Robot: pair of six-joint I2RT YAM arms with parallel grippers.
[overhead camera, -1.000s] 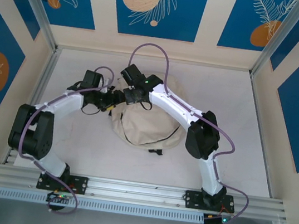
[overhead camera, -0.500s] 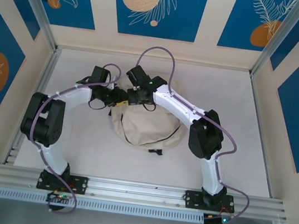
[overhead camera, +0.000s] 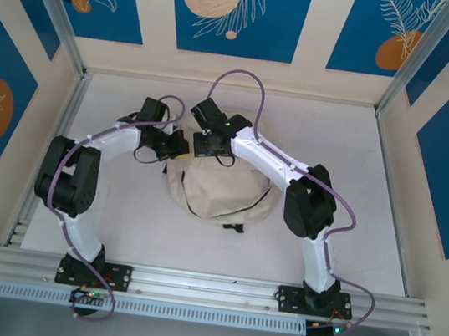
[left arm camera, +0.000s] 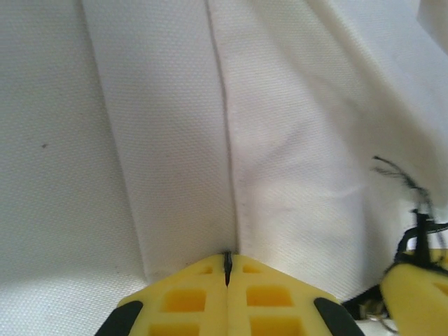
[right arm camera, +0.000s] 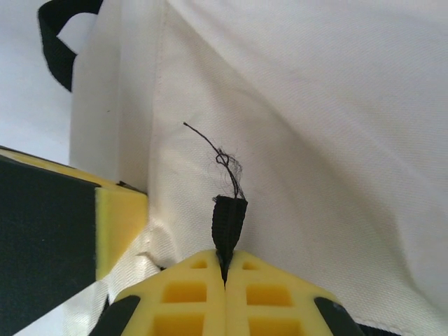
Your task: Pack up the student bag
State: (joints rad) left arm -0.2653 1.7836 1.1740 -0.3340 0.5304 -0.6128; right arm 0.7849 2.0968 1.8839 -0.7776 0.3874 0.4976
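Note:
The student bag, cream fabric with black trim, lies in the middle of the table. Both grippers meet at its far left edge. My left gripper is shut, its yellow tips together over a seam of the bag's fabric. Close to its right, my right gripper is shut on a short frayed black strap tab of the bag. The left gripper's yellow finger shows beside it. The bag's inside is hidden.
A black strap loop lies at the bag's far corner. The white table is walled on three sides, with slanted metal posts at the back corners. An aluminium rail carries both arm bases. Purple cables arch over the arms.
My left arm has swung in towards the bag and its gripper has shut over the fabric seam. The right gripper shifted slightly, still shut on the strap tab.

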